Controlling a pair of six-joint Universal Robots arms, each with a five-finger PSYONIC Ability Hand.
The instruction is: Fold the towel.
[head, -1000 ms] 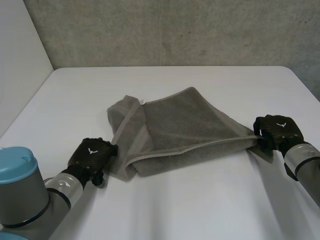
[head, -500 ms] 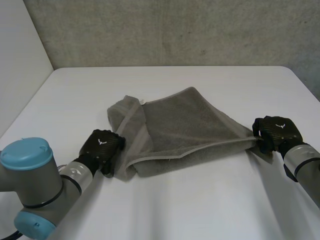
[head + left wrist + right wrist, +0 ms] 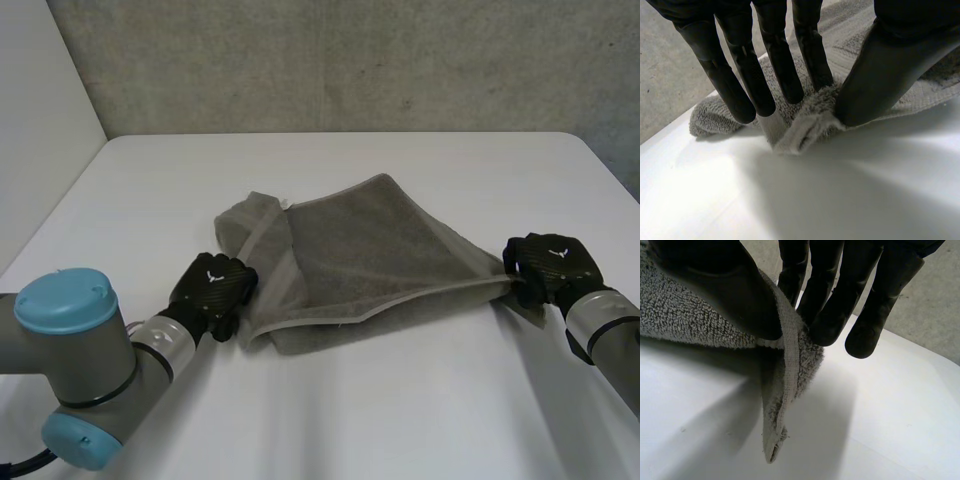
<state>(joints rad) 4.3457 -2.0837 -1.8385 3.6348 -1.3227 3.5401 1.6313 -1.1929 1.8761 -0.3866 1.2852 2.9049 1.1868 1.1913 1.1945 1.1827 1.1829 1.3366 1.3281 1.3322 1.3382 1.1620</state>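
A grey towel (image 3: pixel 370 250) lies crumpled and partly folded in the middle of the white table (image 3: pixel 400 410). My left hand (image 3: pixel 212 285) is at its near left corner. In the left wrist view the fingers (image 3: pixel 782 70) and thumb pinch a bunched bit of the towel's edge (image 3: pixel 805 127) against the table. My right hand (image 3: pixel 552 263) is at the towel's right corner and holds it stretched and slightly raised. In the right wrist view the thumb and fingers (image 3: pixel 827 295) pinch the hemmed corner (image 3: pixel 785 370), whose tip hangs down below them.
A grey wall rises behind the table's far edge (image 3: pixel 340 134). A white panel (image 3: pixel 40 130) stands along the left side. Bare tabletop lies in front of the towel and around both arms.
My left hand slid forward and to the right onto the towel's near left corner and closed its fingers on it. My right hand stayed put, holding its corner.
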